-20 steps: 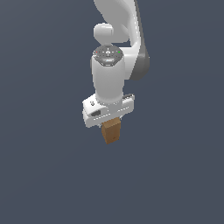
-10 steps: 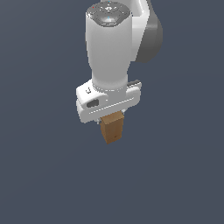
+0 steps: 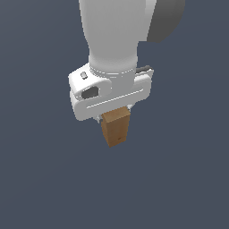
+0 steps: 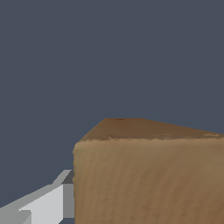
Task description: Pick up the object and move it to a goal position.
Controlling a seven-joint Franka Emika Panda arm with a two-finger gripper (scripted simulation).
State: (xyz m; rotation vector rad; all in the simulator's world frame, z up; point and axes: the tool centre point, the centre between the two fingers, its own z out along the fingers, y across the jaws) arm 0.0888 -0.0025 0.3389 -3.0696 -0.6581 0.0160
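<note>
Plain dark grey-blue backdrop across both views, no edge or surface line to tell a tabletop by. In the exterior view, starting at the left: white pincer housing jutting out to the exterior view's left, with a small round grey button and a dark recess on its near face, a long slot running along its lower edge. Above the housing, near the middle, the broad white arm coming down from the top of the view, narrowing to a collar where it meets the housing. Directly under the housing, near its middle, the brown wood-textured block, upright with a slight tilt, taller than wide, narrower than the housing, its upper part tucked up between the fingers and its lower part hanging free against the backdrop, touching nothing below. Pincer closed on the block's upper part, opened only as wide as the block itself; fingers mostly hidden behind housing and block. Further to the exterior view's right, a dark grey rounded joint cover at the upper corner, and a short dark tab beside the housing's right end. In the wrist view, one light grey finger pressed against the block's side, then the block filling much of the frame, grain lines running down its near face, darker end face beyond.
</note>
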